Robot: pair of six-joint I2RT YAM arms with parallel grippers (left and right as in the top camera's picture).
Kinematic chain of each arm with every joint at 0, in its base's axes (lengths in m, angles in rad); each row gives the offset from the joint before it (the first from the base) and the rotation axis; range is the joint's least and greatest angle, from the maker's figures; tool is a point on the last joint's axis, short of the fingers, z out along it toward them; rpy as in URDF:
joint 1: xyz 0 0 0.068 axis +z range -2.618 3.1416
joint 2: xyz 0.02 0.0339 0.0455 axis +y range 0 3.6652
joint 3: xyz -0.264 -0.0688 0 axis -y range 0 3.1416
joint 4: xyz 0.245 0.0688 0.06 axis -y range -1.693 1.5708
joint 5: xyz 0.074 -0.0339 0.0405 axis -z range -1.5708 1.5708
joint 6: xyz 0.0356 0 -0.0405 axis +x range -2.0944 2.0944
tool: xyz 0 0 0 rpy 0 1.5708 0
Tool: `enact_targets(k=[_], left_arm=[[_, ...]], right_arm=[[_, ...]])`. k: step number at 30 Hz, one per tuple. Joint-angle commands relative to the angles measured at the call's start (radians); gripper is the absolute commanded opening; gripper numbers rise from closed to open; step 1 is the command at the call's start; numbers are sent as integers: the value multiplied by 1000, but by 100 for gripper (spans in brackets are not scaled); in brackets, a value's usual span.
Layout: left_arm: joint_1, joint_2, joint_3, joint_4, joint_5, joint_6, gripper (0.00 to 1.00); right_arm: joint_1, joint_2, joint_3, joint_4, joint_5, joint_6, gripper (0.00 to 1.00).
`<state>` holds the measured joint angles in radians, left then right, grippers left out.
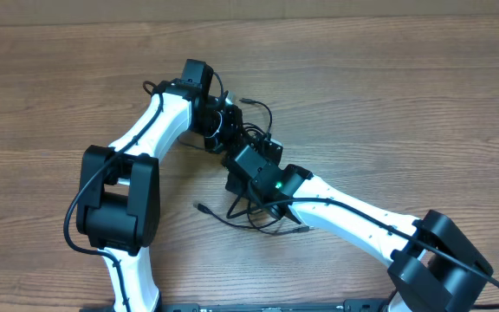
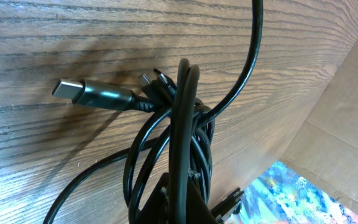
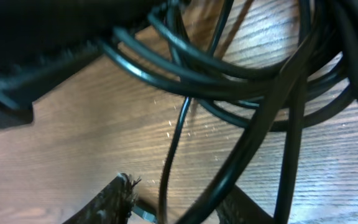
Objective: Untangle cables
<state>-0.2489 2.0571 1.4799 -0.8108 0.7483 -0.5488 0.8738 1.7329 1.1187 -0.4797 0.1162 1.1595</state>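
left wrist: left tool (image 2: 191,202) clamped shut on the cables (image 2: 182,124), a black tangle near bench (image 2: 73,37) centre, one plug end (image 2: 82,92) poking out. right tool (image 3: 179,208) part open, cables running loose between its fingers, nothing gripped.

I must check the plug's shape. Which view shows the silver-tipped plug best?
Left wrist: the plug is close and sharp. Overhead shows only tiny cable ends; right wrist shows blurred cables, no clear plug.

Cables (image 2: 185,118) in tangle held above table (image 1: 405,104), approx. centre.
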Motion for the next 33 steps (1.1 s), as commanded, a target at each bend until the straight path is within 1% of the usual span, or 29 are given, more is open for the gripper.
enact_targets(k=[1,3,4,6,7,8,9,11,12,13,15,18,24,26,27,31,33], left_arm=[[0,-31,22,0,35,-8,4],[0,-31,22,0,35,-8,4],[0,-31,22,0,35,-8,4],[0,-31,22,0,35,-8,4],[0,-31,22,0,35,-8,4],[0,-31,22,0,35,-4,4],[0,-31,22,0,37,-2,4],[0,-31,22,0,39,11,4],[0,-31,22,0,39,13,4],[0,-31,22,0,39,17,4],[0,-31,22,0,45,27,4],[0,-31,22,0,69,56,4],[0,-31,22,3,29,56,4],[0,-31,22,5,12,79,4],[0,-31,22,6,10,112,4],[0,-31,22,13,12,331,4],[0,-31,22,11,12,412,4]], right_arm=[[2,46,0,50,41,48,47],[2,76,0,92,41,43,53],[2,85,0,104,41,41,54],[1,103,0,120,41,41,53],[0,106,0,120,42,41,49],[-1,108,0,119,48,35,40],[-1,108,0,119,54,10,26],[-1,106,0,124,71,-38,13],[-4,105,1,135,70,-77,8],[-6,103,1,142,69,-100,6],[-17,93,1,146,66,-114,4],[-24,69,1,140,56,-138,4],[-26,-63,1,125,-69,-328,4],[-27,-131,1,119,-98,-381,4],[-28,-162,1,116,-111,-389,4],[-49,-289,1,114,-200,-410,4],[-66,-349,1,115,-249,-414,4]])
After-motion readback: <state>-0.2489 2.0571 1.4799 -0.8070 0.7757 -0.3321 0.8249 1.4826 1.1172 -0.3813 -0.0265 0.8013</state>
